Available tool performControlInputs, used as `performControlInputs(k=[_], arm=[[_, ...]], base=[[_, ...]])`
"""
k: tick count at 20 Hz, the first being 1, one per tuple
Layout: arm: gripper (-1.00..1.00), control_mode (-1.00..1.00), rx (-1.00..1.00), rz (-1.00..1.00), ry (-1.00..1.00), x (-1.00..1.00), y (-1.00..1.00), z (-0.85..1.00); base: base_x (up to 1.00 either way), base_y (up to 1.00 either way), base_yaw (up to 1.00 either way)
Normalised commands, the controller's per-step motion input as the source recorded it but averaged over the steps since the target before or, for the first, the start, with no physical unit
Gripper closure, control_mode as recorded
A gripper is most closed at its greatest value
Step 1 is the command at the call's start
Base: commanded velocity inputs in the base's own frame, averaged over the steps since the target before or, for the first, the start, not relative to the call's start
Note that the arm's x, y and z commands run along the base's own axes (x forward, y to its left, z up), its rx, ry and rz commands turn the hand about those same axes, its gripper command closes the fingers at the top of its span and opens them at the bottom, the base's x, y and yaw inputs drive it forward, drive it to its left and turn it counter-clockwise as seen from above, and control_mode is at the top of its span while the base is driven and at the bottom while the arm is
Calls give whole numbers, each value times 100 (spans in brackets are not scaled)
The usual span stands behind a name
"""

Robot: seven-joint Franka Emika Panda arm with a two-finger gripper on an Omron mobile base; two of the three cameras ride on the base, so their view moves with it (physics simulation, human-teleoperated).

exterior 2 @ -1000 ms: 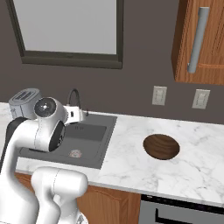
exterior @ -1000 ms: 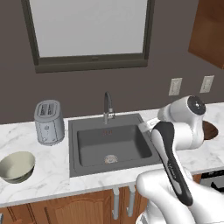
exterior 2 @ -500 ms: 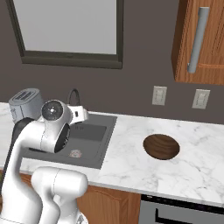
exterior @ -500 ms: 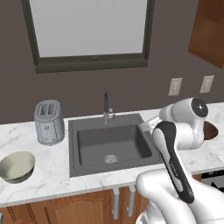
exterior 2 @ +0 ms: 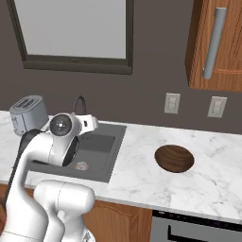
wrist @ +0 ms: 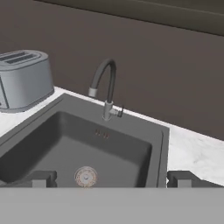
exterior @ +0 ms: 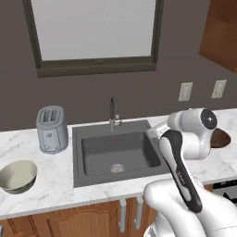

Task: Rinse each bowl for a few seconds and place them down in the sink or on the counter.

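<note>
The pale cream-green bowl (exterior: 17,176) sits upright on the counter (exterior: 53,159) at the far left, in front of the toaster. On the marble right of the sink lies the dark brown bowl (exterior 2: 175,158), partly behind my arm as the brown bowl (exterior: 221,138) in the left base view. The dark grey sink (exterior: 115,152) holds nothing over its drain (wrist: 85,176). My gripper (wrist: 111,177) hovers open above the sink's near right side, facing the faucet (wrist: 107,87), its fingertips (wrist: 41,178) wide apart with nothing between them.
A silver toaster (exterior: 51,129) stands on the counter left of the sink, against the dark wall. Wall outlets (exterior 2: 172,103) sit above the right counter, and a wooden cabinet (exterior 2: 217,42) hangs at upper right. An oven front (exterior 2: 198,231) lies below the right counter.
In the right base view my arm's upper joint and hand have swung slightly to the right over the sink. Both bowls stay where they were.
</note>
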Motion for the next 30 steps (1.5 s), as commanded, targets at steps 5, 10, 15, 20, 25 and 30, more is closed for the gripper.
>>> performControlInputs(k=[5,10,15,20,25,30], arm=[[-100,-100,6,4,-9,28,-7,-14],[-100,-100,10,6,-7,32,-4,-14],[-100,-100,12,5,-7,31,0,-19],[-100,-100,9,3,-9,30,0,-15],[-100,-100,1,0,-11,26,1,-15],[-100,-100,0,0,-13,27,9,-16]], base=[[0,0,0],[0,0,0],[0,0,0],[0,0,0],[0,0,0],[0,0,0]])
